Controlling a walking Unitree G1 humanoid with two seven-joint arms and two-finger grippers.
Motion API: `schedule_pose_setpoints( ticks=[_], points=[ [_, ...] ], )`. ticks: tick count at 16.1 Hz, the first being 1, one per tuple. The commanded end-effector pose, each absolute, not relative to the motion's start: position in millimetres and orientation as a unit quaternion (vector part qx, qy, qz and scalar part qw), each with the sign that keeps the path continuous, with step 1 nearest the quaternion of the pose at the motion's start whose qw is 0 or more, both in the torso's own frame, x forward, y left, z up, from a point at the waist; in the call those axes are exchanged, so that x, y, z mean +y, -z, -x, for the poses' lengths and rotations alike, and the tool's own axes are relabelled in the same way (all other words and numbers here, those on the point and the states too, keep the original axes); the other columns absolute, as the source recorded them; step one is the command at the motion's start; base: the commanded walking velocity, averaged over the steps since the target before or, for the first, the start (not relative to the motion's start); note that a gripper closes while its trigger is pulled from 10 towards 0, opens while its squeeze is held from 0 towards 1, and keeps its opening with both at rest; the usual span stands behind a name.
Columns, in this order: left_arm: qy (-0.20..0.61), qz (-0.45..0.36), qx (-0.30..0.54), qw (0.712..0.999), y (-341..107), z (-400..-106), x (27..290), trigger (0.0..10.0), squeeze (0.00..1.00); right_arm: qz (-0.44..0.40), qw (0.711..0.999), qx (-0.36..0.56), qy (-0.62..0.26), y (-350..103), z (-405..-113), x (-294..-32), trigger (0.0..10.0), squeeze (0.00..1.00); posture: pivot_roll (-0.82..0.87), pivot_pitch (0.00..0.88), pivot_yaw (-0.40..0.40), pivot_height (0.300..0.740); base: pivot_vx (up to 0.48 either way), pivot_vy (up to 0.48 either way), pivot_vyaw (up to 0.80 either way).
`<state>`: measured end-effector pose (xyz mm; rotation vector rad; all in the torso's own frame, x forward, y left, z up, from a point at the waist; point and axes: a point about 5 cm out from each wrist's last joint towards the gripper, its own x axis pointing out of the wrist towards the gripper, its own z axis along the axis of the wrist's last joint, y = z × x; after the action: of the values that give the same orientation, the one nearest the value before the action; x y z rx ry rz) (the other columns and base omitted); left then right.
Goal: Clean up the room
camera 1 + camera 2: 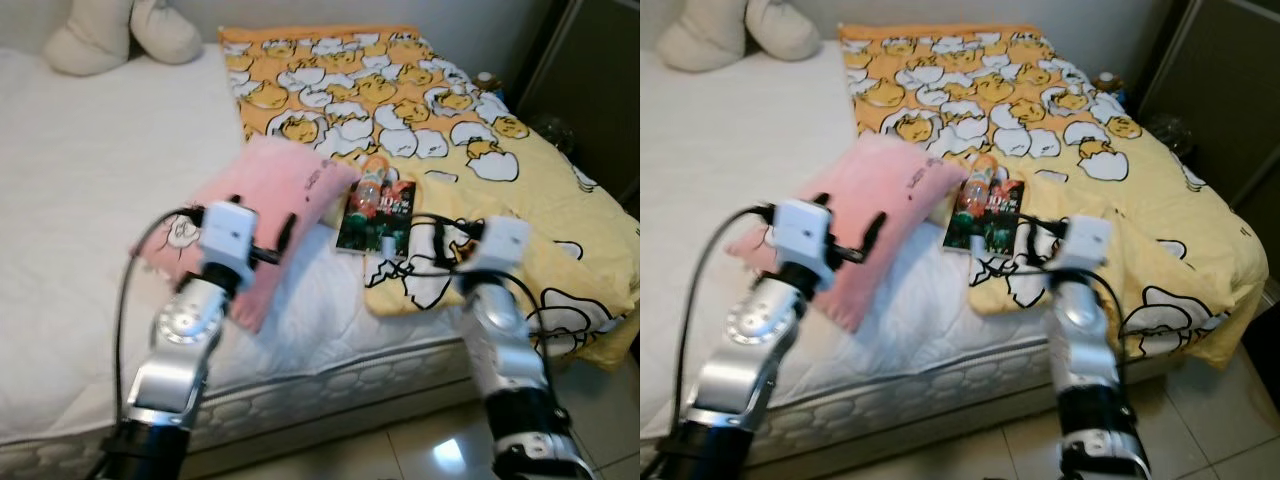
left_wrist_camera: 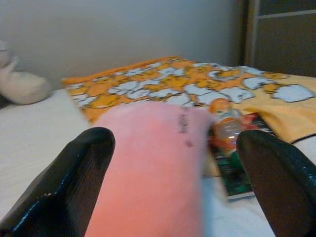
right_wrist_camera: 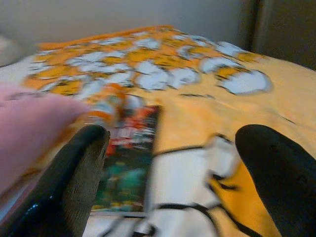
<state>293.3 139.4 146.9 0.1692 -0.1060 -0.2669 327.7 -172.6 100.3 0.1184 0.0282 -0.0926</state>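
Observation:
A pink pillow (image 1: 262,205) lies on the white bed (image 1: 90,200), and my left gripper (image 1: 280,240) hovers open over its near end, one finger (image 2: 74,177) on each side of it. A plastic bottle with an orange label (image 1: 372,186) rests on a dark magazine (image 1: 375,215) beside the pillow. My right gripper (image 1: 425,245) is open above the yellow blanket (image 1: 480,150), close to the magazine's near corner (image 3: 123,173). Nothing is held.
Cream stuffed toys (image 1: 110,35) sit at the head of the bed. A dark cabinet (image 1: 590,80) stands to the right. The mattress edge (image 1: 330,385) and tiled floor (image 1: 420,450) lie below my arms.

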Motion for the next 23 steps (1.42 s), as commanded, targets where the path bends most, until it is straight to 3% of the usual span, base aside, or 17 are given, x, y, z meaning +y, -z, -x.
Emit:
schedule_pose_setpoints(
  ticks=[1, 4, 5, 7, 9, 11, 15, 18, 23],
  points=[
    [0.132, -0.089, -0.057, 0.986, -150, -294, 137, 10.0, 0.00, -0.055, 0.997, 0.006, 0.052, -101, -327, -176, 10.0, 0.00, 0.02, 0.000, -0.011, 0.740, 0.000, 0.000, 0.00],
    [0.115, -0.071, -0.052, 0.989, -146, -290, 137, 10.0, 0.00, -0.032, 0.996, -0.020, 0.075, -100, -301, -178, 10.0, 0.00, 0.02, 0.000, -0.028, 0.740, 0.000, 0.000, 0.00],
    [0.084, -0.045, -0.030, 0.995, -137, -279, 150, 10.0, 0.00, 0.021, 0.996, -0.004, 0.081, -90, -266, -170, 10.0, 0.00, 0.01, 0.000, -0.035, 0.740, 0.000, 0.000, 0.00],
    [0.091, -0.056, -0.012, 0.994, -128, -257, 165, 10.0, 0.00, 0.032, 0.996, 0.010, 0.078, -89, -240, -170, 10.0, 0.00, 0.00, 0.000, -0.036, 0.740, 0.000, 0.000, 0.00],
    [0.119, -0.074, 0.001, 0.990, -125, -241, 175, 10.0, 0.00, 0.024, 0.999, 0.018, 0.040, -98, -219, -173, 10.0, 0.00, 0.00, 0.000, -0.040, 0.740, 0.000, 0.000, 0.00],
    [0.132, -0.077, -0.033, 0.988, -143, -244, 172, 10.0, 0.00, 0.007, 1.000, 0.016, -0.003, -104, -203, -168, 10.0, 0.00, 0.01, 0.000, -0.046, 0.740, 0.000, 0.000, 0.00],
    [0.148, -0.060, -0.085, 0.983, -167, -248, 149, 10.0, 0.00, -0.005, 1.000, 0.012, 0.020, -108, -214, -165, 10.0, 0.00, 0.00, 0.000, -0.038, 0.740, 0.480, 0.000, 0.00],
    [0.141, -0.055, -0.075, 0.986, -164, -253, 151, 10.0, 0.00, -0.037, 0.997, 0.009, 0.069, -111, -228, -172, 10.0, 0.00, 0.00, 0.000, -0.028, 0.740, 0.480, 0.000, 0.00],
    [0.144, -0.045, -0.061, 0.987, -161, -257, 149, 10.0, 0.00, -0.038, 0.997, 0.022, 0.055, -107, -223, -168, 10.0, 0.00, -0.01, 0.000, -0.018, 0.740, 0.480, 0.000, 0.00]
  ],
)
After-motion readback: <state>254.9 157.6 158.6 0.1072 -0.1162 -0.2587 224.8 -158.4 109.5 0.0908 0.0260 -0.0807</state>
